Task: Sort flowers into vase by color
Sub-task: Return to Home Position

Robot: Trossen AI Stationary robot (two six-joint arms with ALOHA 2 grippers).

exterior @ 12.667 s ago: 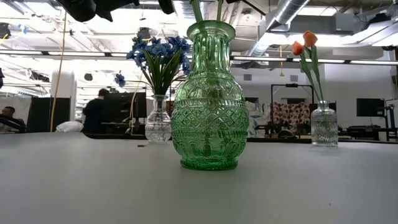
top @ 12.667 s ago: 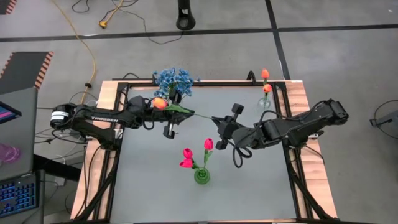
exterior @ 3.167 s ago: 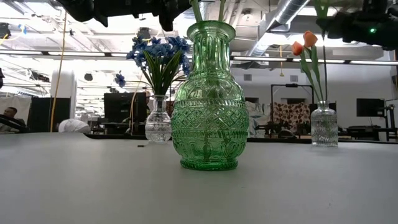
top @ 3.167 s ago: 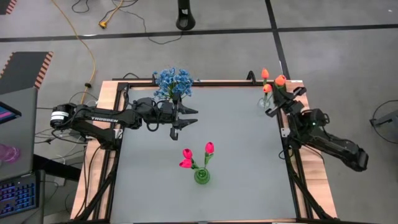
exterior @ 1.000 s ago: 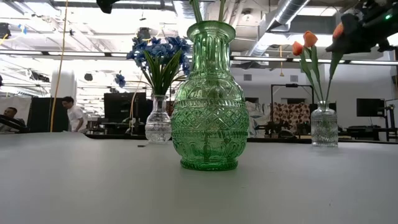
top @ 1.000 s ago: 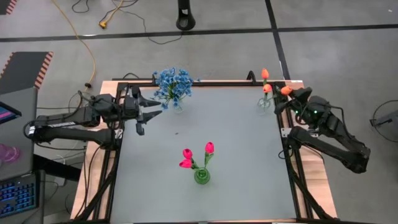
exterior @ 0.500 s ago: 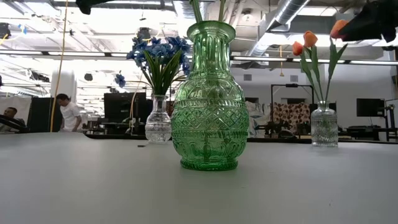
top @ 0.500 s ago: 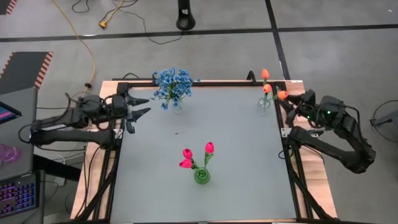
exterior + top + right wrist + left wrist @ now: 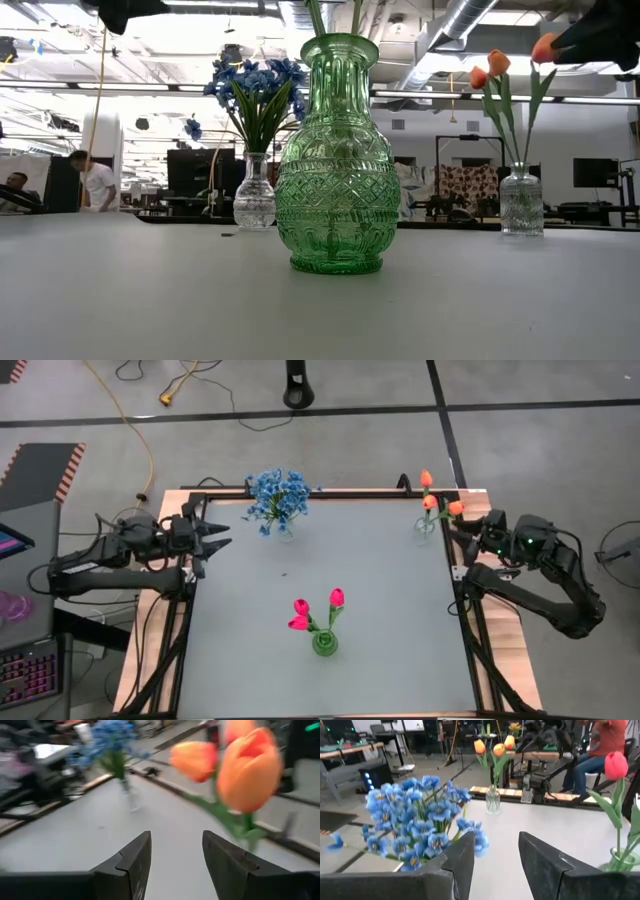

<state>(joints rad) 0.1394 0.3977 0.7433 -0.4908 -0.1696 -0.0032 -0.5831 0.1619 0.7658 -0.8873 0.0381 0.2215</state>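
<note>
Three vases stand on the grey table. A clear vase (image 9: 285, 530) at the far left holds the blue flowers (image 9: 277, 495). Another clear vase (image 9: 425, 525) at the far right holds three orange tulips (image 9: 430, 502), the outermost (image 9: 455, 508) leaning toward my right gripper. The green vase (image 9: 324, 644) near the front holds pink-red tulips (image 9: 300, 607). My left gripper (image 9: 218, 536) hovers open at the table's left edge, short of the blue flowers (image 9: 415, 815). My right gripper (image 9: 462, 532) hovers open at the right edge, just to the right of the orange tulips (image 9: 247, 767), nothing between its fingers.
Black frame rails (image 9: 455, 575) and wooden strips border the table on all sides. Bare grey tabletop (image 9: 370, 570) lies between the three vases. In the room beyond the table, a person (image 9: 95, 180) stands at the left and another (image 9: 605, 742) sits behind the right arm.
My left gripper has drawn back from the blue flowers toward the table's left edge, now open. My right gripper has moved from mid-table to beside the orange tulips and tipped up toward level, now open. The flowers stay in their vases.
</note>
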